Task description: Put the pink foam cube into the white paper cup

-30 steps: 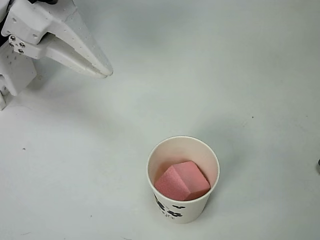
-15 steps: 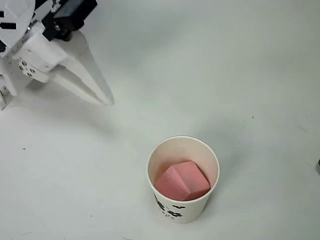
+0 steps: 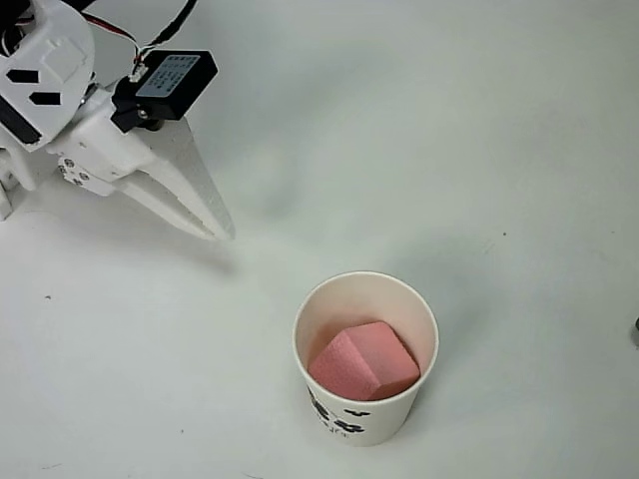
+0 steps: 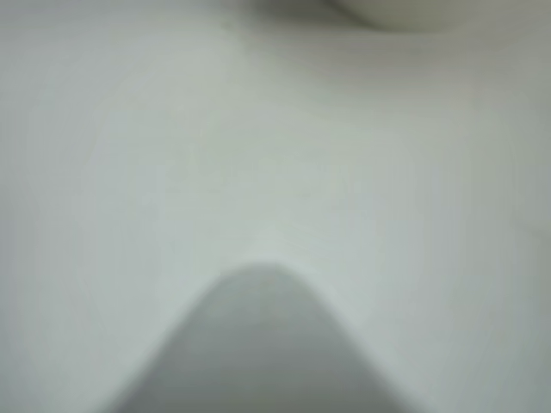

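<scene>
The pink foam cube (image 3: 363,360) lies tilted inside the white paper cup (image 3: 321,304), which stands upright in the lower middle of the overhead view, black marks on its near side. My white gripper (image 3: 222,235) is at the upper left, well apart from the cup, its two fingers meeting at the tips with nothing between them. In the blurred wrist view a grey finger (image 4: 258,344) rises from the bottom edge, and the cup's pale rounded edge (image 4: 405,10) shows at the top.
The white table (image 3: 479,150) stretches bare around the cup. The arm's body and its black camera module (image 3: 170,82) fill the upper left corner.
The arm has swung over and tipped downward, bringing its black camera module into view. The fingertips moved clearly down the overhead view. Cup and cube have not moved.
</scene>
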`<state>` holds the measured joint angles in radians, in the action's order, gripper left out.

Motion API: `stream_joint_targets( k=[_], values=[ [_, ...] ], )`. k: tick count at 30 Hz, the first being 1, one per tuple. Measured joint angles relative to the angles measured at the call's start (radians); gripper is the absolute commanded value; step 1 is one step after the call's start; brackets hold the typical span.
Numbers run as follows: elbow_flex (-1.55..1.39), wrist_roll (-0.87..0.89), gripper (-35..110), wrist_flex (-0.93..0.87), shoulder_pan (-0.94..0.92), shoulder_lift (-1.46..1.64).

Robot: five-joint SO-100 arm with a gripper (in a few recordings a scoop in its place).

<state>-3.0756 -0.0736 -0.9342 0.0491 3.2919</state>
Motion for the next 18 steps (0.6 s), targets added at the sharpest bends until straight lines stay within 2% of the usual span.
stream_joint_targets(
  k=[4,8,11,18],
  values=[
    [0.0,0.052,0,-0.048,0.002,0.0],
    [0.0,0.13,0,-0.209,0.002,0.0],
    [0.0,0.118,0,-0.305,0.0,0.0],
    [0.0,0.077,0,-0.333,0.041,0.005]
  ],
)
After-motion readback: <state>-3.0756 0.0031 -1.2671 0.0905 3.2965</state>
